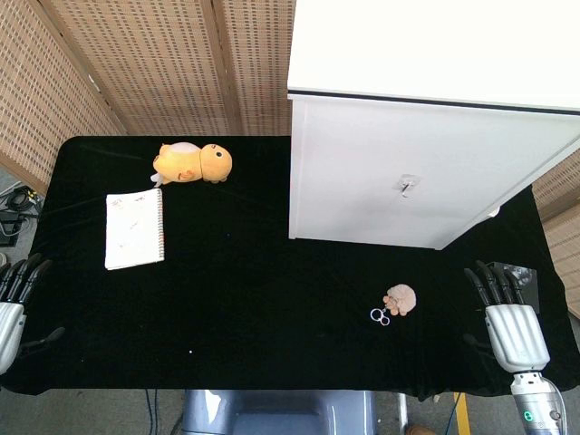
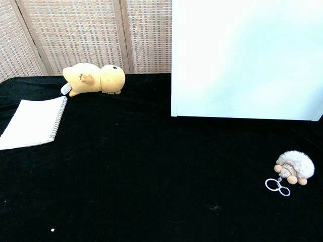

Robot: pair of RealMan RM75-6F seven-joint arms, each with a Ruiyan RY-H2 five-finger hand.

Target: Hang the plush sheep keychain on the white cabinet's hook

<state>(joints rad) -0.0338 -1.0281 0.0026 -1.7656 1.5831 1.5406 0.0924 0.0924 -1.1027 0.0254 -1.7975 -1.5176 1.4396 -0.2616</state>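
The plush sheep keychain (image 1: 400, 299) (image 2: 294, 167) lies on the black table, its metal rings (image 1: 380, 315) (image 2: 278, 185) toward the front. The white cabinet (image 1: 426, 127) (image 2: 247, 58) stands behind it at the back right. A small hook (image 1: 407, 187) sits on the cabinet's front face in the head view. My right hand (image 1: 507, 317) hovers over the table's right edge, to the right of the sheep, fingers straight and apart, holding nothing. My left hand (image 1: 14, 299) hovers at the left edge, fingers extended, empty. Neither hand shows in the chest view.
A yellow plush duck (image 1: 193, 163) (image 2: 95, 79) lies at the back left. A white spiral notebook (image 1: 134, 228) (image 2: 31, 122) lies in front of it. A small dark object (image 1: 521, 279) sits near my right hand. Wicker screens stand behind the table.
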